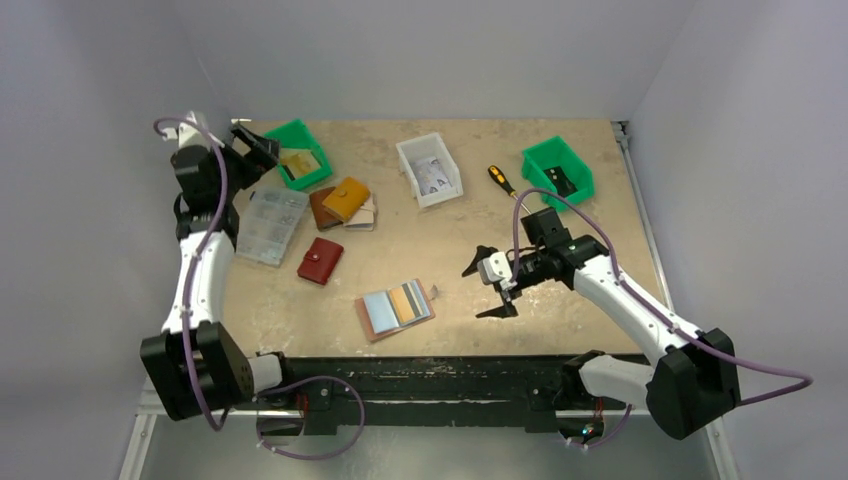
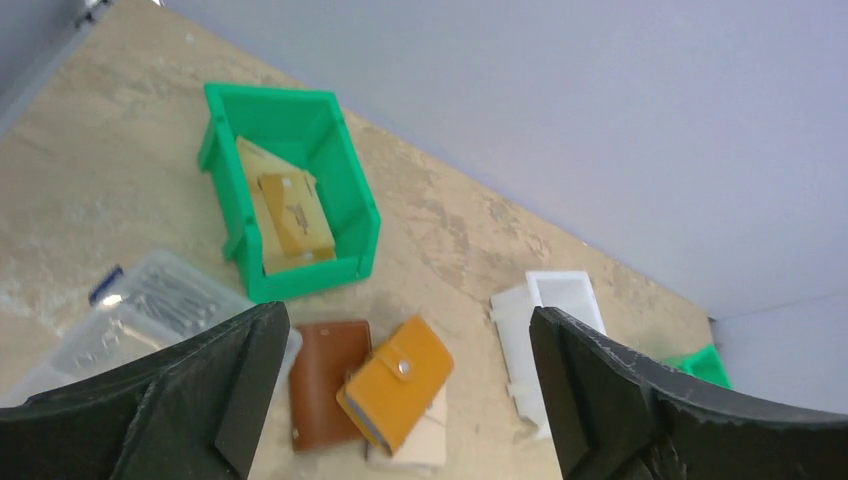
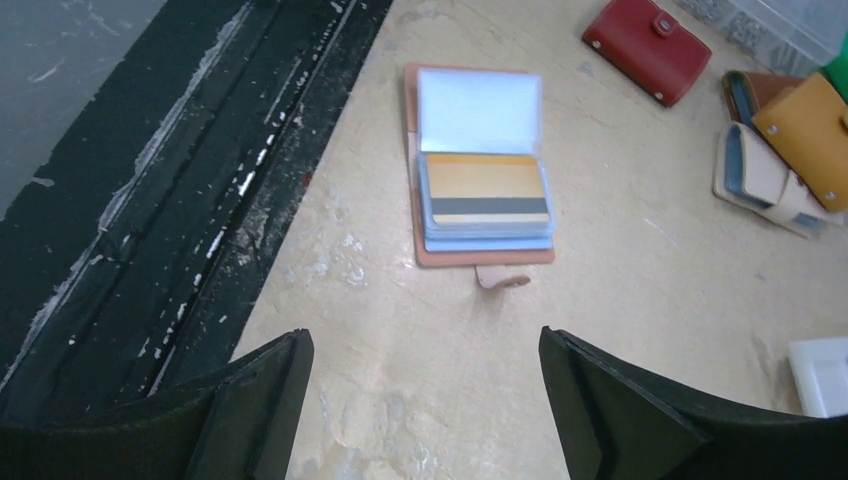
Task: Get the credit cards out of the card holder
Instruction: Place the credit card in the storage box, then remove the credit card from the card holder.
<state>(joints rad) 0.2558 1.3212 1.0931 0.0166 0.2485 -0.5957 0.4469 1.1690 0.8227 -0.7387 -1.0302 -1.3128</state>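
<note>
The table [image 1: 560, 300] has a beige, mottled top with pale scuffed patches. Plain grey-lilac walls close it in on three sides. The card holder [image 1: 394, 309] lies open and flat on this top. On its near side, just beside it, a black strip [image 1: 430, 365] with white scratches runs along the table edge.

The credit cards [image 3: 485, 185] sit in the clear sleeves of the card holder. A tan-gold one with a dark stripe is on top and light blue edges show under it. The other page shows only a pale, shiny sleeve.

The right gripper [image 1: 490, 283] hangs to the right of the card holder, apart from it. Its fingers are spread wide and nothing is between them. The left gripper [image 1: 255, 150] is well apart from the card holder, far to its left and beyond it, also spread wide and holding nothing.

A red pouch [image 1: 320, 260] lies left of the card holder, a little farther back. Beyond that are a mustard-yellow wallet [image 1: 346, 198] resting on other wallets, a clear plastic box [image 1: 268, 225] and a green bin [image 1: 300, 152] with tan papers in it. Straight beyond the card holder stands a white bin [image 1: 428, 168]. Beyond it and to the right are a screwdriver [image 1: 502, 181] and a second green bin [image 1: 557, 170].
</note>
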